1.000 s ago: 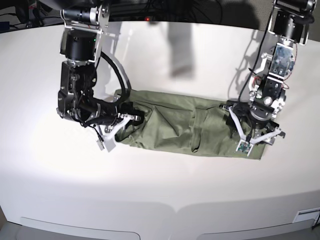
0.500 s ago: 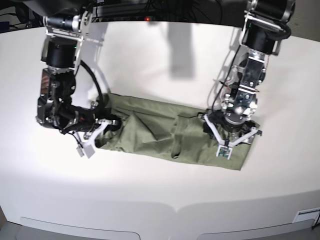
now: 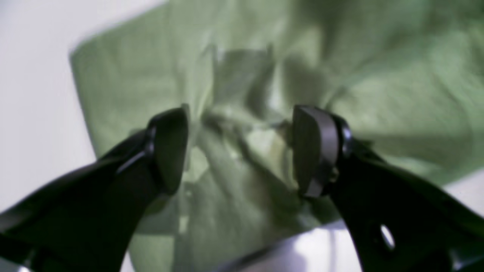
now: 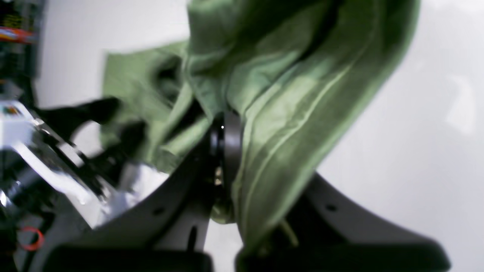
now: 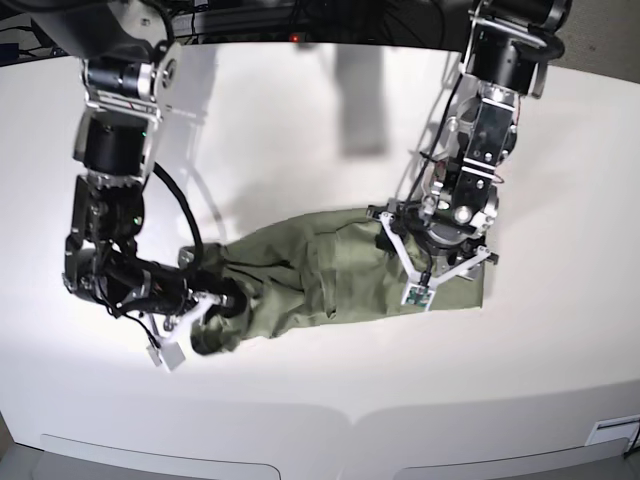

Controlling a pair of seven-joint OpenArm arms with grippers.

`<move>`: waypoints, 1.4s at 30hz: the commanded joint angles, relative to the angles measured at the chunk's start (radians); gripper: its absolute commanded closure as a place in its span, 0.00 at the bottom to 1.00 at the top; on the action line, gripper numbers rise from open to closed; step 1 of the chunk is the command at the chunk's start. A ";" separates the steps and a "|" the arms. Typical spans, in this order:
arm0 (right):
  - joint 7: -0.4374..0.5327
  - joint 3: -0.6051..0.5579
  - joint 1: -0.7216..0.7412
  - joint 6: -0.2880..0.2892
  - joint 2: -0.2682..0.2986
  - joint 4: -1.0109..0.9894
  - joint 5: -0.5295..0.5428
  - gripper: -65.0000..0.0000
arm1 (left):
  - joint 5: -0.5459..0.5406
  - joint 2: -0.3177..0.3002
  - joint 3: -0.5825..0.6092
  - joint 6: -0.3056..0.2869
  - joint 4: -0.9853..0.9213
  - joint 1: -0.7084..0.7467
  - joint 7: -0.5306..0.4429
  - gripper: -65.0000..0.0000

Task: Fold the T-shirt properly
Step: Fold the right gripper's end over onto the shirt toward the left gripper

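- The T-shirt (image 5: pixel 330 275) lies bunched and wrinkled on the white table (image 5: pixel 300 120), stretched in a rumpled band from one gripper to the other.
- The right gripper (image 5: pixel 215 308) is clamped on one end of the cloth. In its wrist view the jaws are closed with a thick fold of green fabric (image 4: pixel 287 113) pinched between them, and the rest of the shirt spills up and away beyond the tips.
- That pinched end looks lifted a little off the table, with a loose lump of cloth hanging just beside the jaws.
- The left gripper (image 5: pixel 437 262) stands over the other end of the shirt, pointing down, with its jaws spread apart.
- In the left wrist view, the two black fingers (image 3: pixel 315 151) sit wide, with crumpled cloth (image 3: pixel 242 151) filling the gap between them. The picture is blurred, so I cannot tell if the tips press into the fabric or hang just above it.
- Beyond the left jaws the shirt's edge (image 3: pixel 81 87) runs out to bare table.
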 commanded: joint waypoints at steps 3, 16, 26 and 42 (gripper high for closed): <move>-0.011 0.000 0.064 0.005 -0.047 0.016 0.025 1.00 | 0.081 -0.001 -0.001 0.000 0.103 -0.028 -0.014 0.35; -0.011 -0.013 0.107 0.005 -0.248 0.016 -0.015 1.00 | 0.306 -0.219 -0.002 0.106 0.163 -0.070 0.008 0.35; 0.029 -0.202 0.105 0.005 -0.306 0.016 -0.018 1.00 | 0.155 -0.391 -0.002 0.116 0.163 -0.069 -0.002 0.35; 0.089 -0.341 0.105 0.005 -0.306 0.016 0.111 0.97 | 0.129 -0.416 -0.002 0.116 0.163 -0.069 -0.004 0.35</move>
